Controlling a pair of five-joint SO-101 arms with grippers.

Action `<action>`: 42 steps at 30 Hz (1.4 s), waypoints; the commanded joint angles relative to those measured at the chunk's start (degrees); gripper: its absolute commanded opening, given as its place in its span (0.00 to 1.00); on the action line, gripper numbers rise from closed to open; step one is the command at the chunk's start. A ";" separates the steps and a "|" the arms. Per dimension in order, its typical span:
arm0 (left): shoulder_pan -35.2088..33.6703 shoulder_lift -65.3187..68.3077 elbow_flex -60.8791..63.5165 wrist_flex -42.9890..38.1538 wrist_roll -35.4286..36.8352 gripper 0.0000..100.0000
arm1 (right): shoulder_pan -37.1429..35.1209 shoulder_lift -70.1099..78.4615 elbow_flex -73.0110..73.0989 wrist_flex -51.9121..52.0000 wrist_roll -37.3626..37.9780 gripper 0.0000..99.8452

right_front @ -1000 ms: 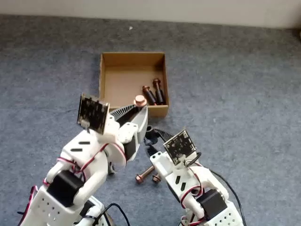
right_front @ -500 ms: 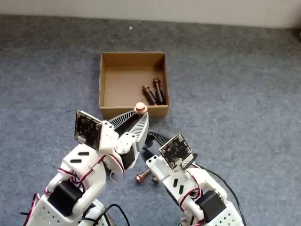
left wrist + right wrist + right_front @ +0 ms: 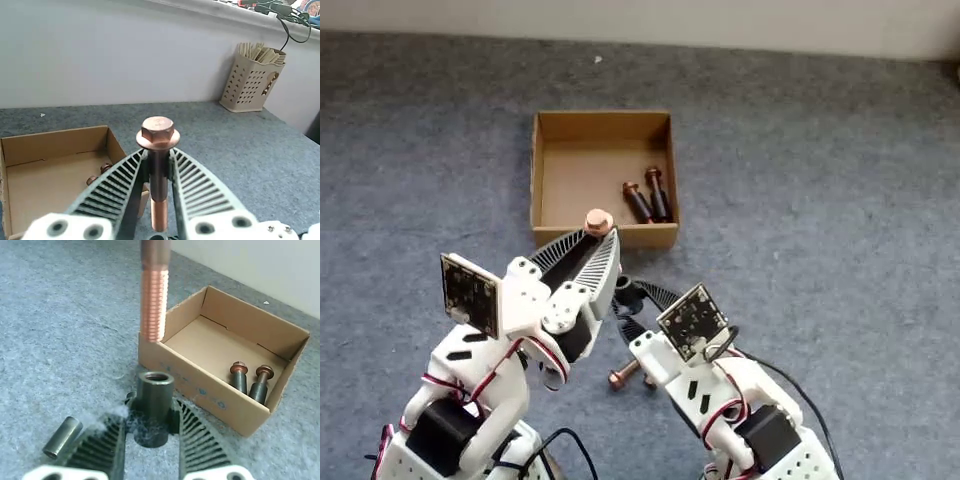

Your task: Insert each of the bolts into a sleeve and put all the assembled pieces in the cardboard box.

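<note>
My left gripper (image 3: 594, 238) is shut on a copper bolt (image 3: 599, 221), held head up just before the near wall of the cardboard box (image 3: 580, 175). In the left wrist view the bolt (image 3: 158, 170) stands upright between the ribbed fingers. My right gripper (image 3: 626, 298) is shut on a dark sleeve (image 3: 154, 405), upright with its bore facing up. The bolt's threaded end (image 3: 153, 305) hangs a little above that sleeve. Two assembled pieces (image 3: 647, 198) lie in the box's right corner.
A loose bolt (image 3: 624, 376) lies on the grey carpet between the two arms. A spare sleeve (image 3: 62, 437) lies beside my right gripper. A beige holder (image 3: 254, 77) stands far off by the wall.
The left arm has shifted slightly left, still holding the bolt by the box's near rim. The right gripper has shifted slightly left.
</note>
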 commanded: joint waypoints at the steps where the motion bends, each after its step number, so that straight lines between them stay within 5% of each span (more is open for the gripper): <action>1: -0.48 -0.84 1.19 -1.49 0.53 0.01 | -0.84 -0.92 -3.47 -0.13 0.62 0.01; 23: 2.59 -0.84 3.47 -1.23 0.53 0.01 | -0.66 -0.92 -7.16 -0.13 0.88 0.01; 34: 2.59 -0.84 4.70 -1.23 0.35 0.01 | 0.75 -0.92 -7.25 -3.47 7.21 0.01; 38: 2.68 -0.84 5.05 -1.23 -4.57 0.01 | 4.18 -0.92 -7.25 -6.90 7.12 0.01; 42: 2.68 -0.84 6.29 -1.23 -4.92 0.08 | 4.26 -0.92 -7.25 -7.52 6.07 0.01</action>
